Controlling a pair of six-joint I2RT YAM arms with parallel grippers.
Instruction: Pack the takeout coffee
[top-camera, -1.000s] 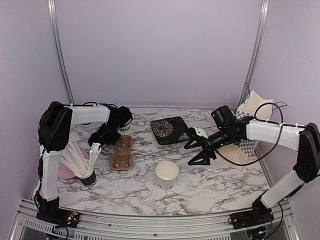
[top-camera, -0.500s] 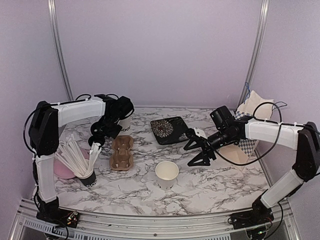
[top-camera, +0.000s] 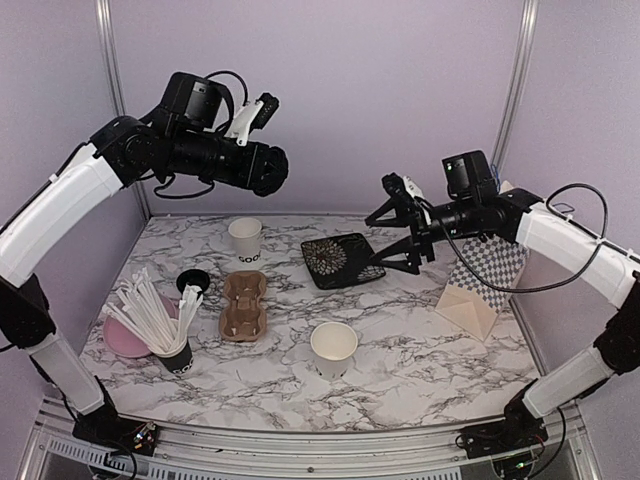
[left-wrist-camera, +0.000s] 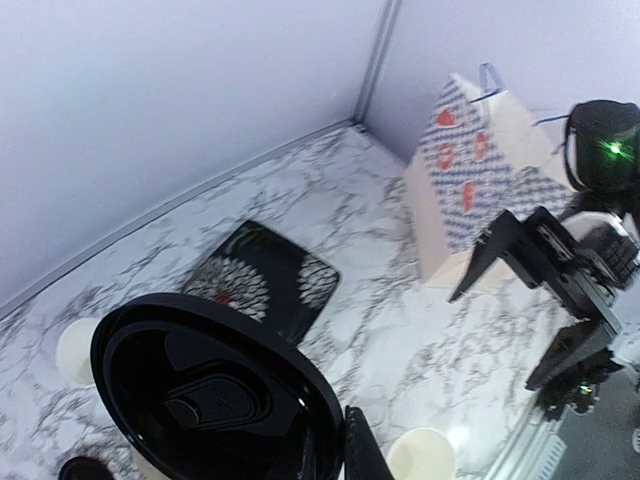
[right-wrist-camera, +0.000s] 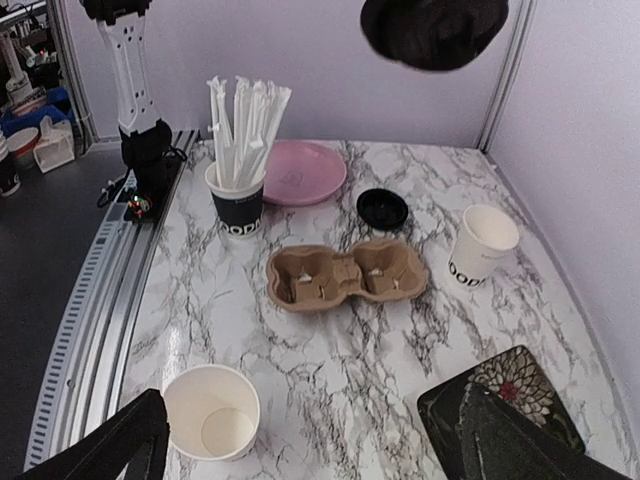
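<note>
**A:** Two white cups, both without tops. The near cup (top-camera: 333, 348) stands alone at the near middle of the table (top-camera: 430, 375). The far cup (top-camera: 245, 240) sits toward the far left, just beyond the cardboard tray (top-camera: 245, 305).

**B:** And the lids?

**A:** One black lid (left-wrist-camera: 215, 390) is up in the air, clamped in the left gripper (top-camera: 265, 168), high over the far left. I'd guess that height is to meet the right gripper and hand the lid over in the air. The spare lid (top-camera: 193, 281) lies flat just left of the tray.

**B:** What about the right side?

**A:** The right gripper (top-camera: 373, 243) hangs above the patterned plate (top-camera: 340, 262), jaws wide apart, holding nothing. It is probably ready to take the lid from the left gripper.

**B:** Why is the tray in the middle?

**A:** Both pockets are empty and, as I judge it, either arm can reach them. The paper bag (top-camera: 485, 285) stands at the right, apart from everything, and is presumably where the load ends up.
</note>
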